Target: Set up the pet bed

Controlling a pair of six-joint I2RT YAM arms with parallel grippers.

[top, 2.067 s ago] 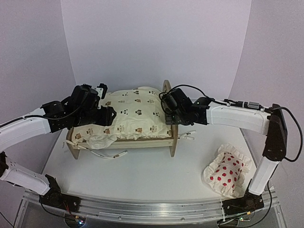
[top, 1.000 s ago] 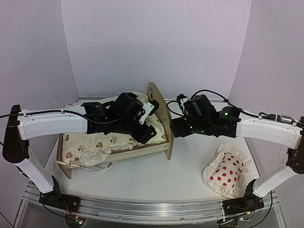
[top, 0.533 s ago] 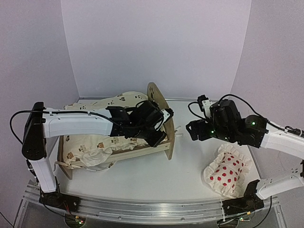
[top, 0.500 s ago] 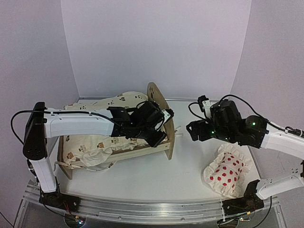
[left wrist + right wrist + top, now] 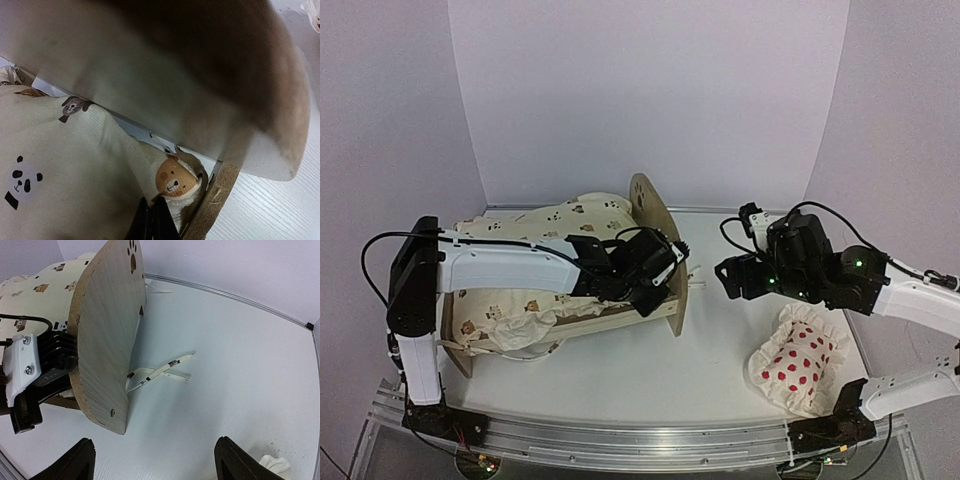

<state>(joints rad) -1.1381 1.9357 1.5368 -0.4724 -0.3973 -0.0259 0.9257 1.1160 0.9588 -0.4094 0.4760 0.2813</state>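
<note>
pet bed: centre-left, top view, cushion inside | left gripper: closed tight at cushion corner, prob tucking it, grip unclear | right gripper: wide open, empty, right of bed

I see a white table. The pet bed stands on its left half, toward the far edge. White fabric ties lie flat on the surface beside the bed's right end board. A red-dotted pillow rests near the right edge, toward the near corner.
</note>
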